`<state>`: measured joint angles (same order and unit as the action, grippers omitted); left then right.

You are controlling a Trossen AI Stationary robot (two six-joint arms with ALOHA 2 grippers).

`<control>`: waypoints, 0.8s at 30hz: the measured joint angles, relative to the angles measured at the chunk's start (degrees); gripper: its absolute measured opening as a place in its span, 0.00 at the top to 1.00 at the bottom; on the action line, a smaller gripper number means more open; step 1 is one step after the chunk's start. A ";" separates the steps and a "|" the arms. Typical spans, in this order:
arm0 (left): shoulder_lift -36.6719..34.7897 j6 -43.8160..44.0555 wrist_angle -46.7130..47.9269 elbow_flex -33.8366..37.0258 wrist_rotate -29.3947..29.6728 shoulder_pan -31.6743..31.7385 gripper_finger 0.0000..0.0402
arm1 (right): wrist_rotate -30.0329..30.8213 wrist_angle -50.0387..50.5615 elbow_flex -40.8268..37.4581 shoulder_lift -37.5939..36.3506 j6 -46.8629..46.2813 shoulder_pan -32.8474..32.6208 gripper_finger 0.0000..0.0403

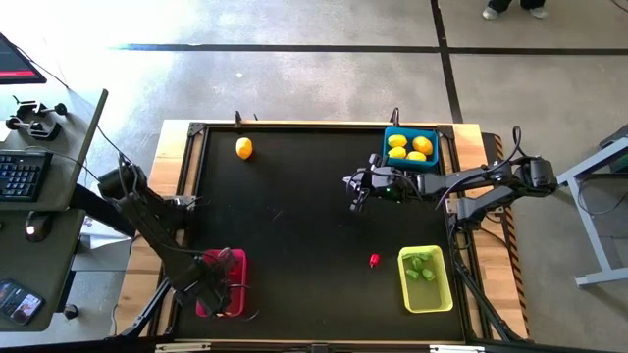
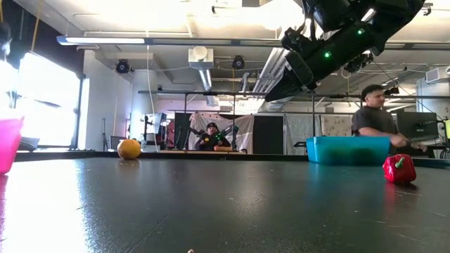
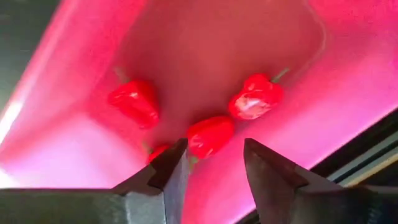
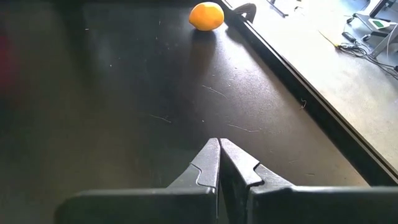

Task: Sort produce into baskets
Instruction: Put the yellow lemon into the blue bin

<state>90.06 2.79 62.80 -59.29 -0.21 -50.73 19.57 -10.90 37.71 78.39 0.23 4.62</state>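
Four red peppers (image 3: 210, 134) are sat in the pink basket (image 1: 234, 263); left gripper (image 3: 214, 163) is parted, nothing held.

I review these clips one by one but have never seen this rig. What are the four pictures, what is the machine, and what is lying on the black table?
Two dark robot arms sort toy produce. One picture looks down from above, one looks level across the table, and two come from cameras on the arms' wrists. The left gripper hangs over the pink basket, jaws parted and empty, with red pieces lying inside. The right gripper is shut and empty, near the blue basket of yellow pieces. The yellow-green basket holds green pieces. Still loose on the table: one orange-yellow piece and one red piece.
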 joint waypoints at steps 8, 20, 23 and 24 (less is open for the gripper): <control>-1.40 14.74 4.66 -3.69 9.34 3.99 0.70 | 0.00 0.37 0.00 0.00 0.00 0.00 1.00; -19.21 20.62 -0.37 7.85 23.16 19.25 0.97 | 0.00 0.79 0.00 0.00 0.00 0.00 1.00; -24.98 22.89 -4.19 13.30 23.90 26.18 0.99 | -0.02 0.77 0.00 0.00 0.00 0.00 1.00; -26.59 23.63 -6.07 14.90 23.84 28.55 0.99 | -0.02 0.79 0.00 0.00 0.00 0.00 1.00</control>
<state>63.48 26.42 56.74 -44.39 23.62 -22.17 19.55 -10.11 37.71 78.39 0.23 4.62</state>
